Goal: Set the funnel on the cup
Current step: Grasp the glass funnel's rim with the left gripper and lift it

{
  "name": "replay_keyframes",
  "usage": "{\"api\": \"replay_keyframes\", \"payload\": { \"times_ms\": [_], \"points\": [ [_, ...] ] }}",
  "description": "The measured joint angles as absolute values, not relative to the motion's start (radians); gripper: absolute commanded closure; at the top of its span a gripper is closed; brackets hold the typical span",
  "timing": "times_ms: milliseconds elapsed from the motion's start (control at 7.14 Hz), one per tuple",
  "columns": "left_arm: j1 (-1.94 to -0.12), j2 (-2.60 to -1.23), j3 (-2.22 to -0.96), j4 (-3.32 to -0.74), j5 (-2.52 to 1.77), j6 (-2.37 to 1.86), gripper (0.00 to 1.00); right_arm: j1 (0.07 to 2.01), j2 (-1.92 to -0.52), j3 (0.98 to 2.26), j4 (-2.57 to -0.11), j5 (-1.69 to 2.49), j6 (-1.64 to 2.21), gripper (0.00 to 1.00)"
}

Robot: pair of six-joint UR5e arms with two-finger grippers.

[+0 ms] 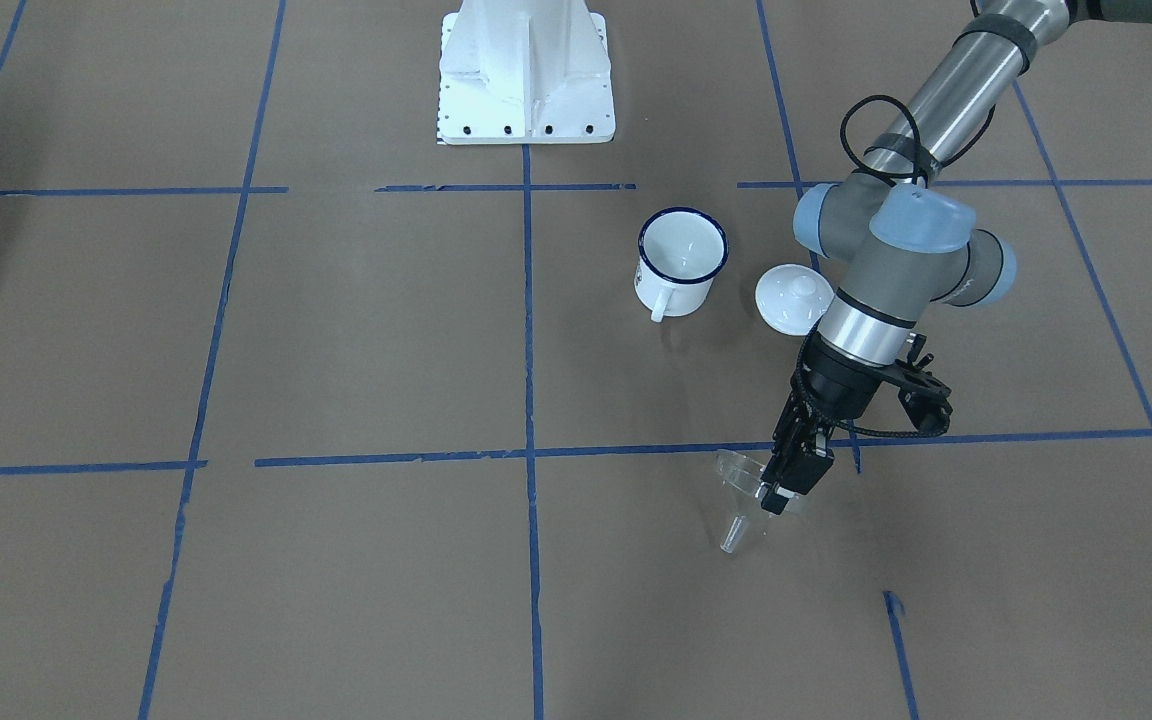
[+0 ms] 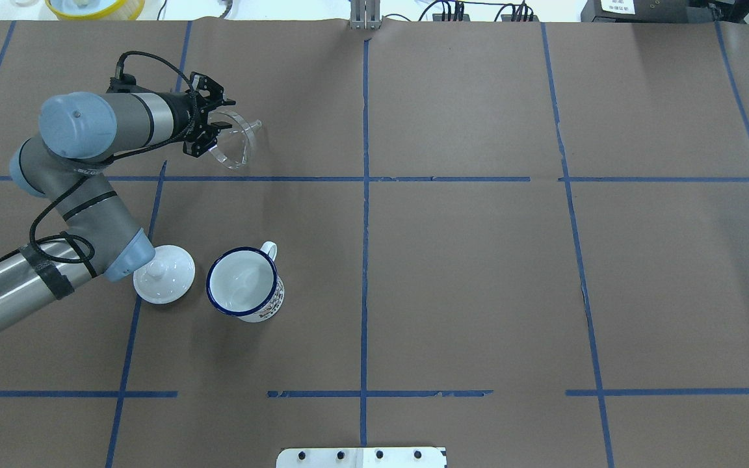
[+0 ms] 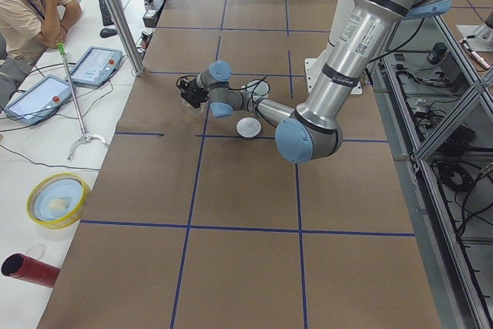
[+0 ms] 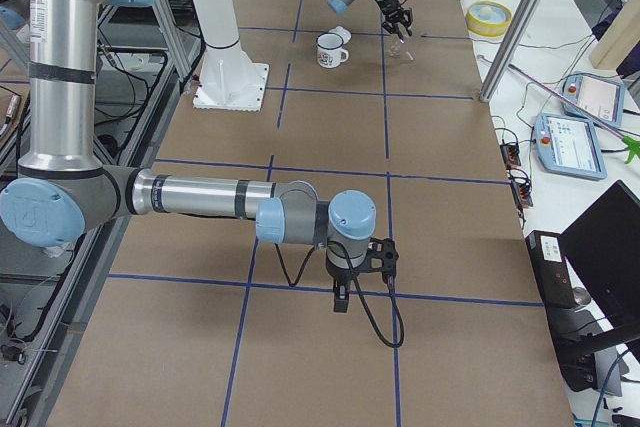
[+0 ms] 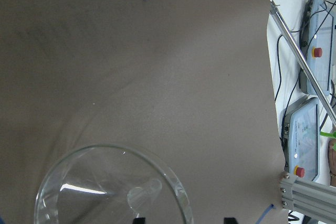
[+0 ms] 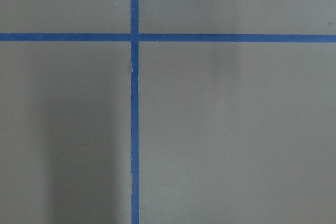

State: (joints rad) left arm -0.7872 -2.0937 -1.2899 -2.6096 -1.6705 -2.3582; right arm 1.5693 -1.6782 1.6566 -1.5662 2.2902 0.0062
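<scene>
plastic, clear: the funnel (image 2: pixel 233 140) is in the left gripper (image 2: pixel 204 139), whose fingers are still closing around its wide rim. i read this from the overhead and front-facing views. the left wrist view shows the rim and spout just below the camera, with brown table (image 2: pixel 478 260) paper behind. the funnel is tilted, with the spout pointing away from the arm rather than straight down. it appears to be still resting on the table.

location: the funnel is at the far left of the table. the cup (image 2: pixel 244 283) stands upright with its mouth open. it is nearer the robot base, slightly to the right, and well apart from the funnel. a white lid (image 2: pixel 164 273) lies just left of the cup.

the right gripper (image 4: pixel 340 299) hangs over bare table on the right side, well away from the work. it shows only in a side view, and it is released, not clenched.

progress: the grasp is under way. remaining, in my judgement:
- carry the funnel to the cup.
- turn the spout downward.
- centre it over the blue rim.
- lower it until it rests in the mouth.
- release.
</scene>
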Motion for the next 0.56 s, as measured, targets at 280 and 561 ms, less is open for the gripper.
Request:
{"api": "replay_keyframes", "payload": {
  "times_ms": [280, 561],
  "points": [
    [-0.788, -2.097, -1.289, -2.610, -1.671, -2.344, 1.00, 1.569, -1.678, 1.657, -1.566, 2.290, 0.006, 0.00],
    [-0.794, -2.090, -1.356, -2.586, -1.677, -2.325, 1.00, 1.569, -1.678, 1.656, -1.566, 2.290, 0.006, 0.00]
  ]
}}
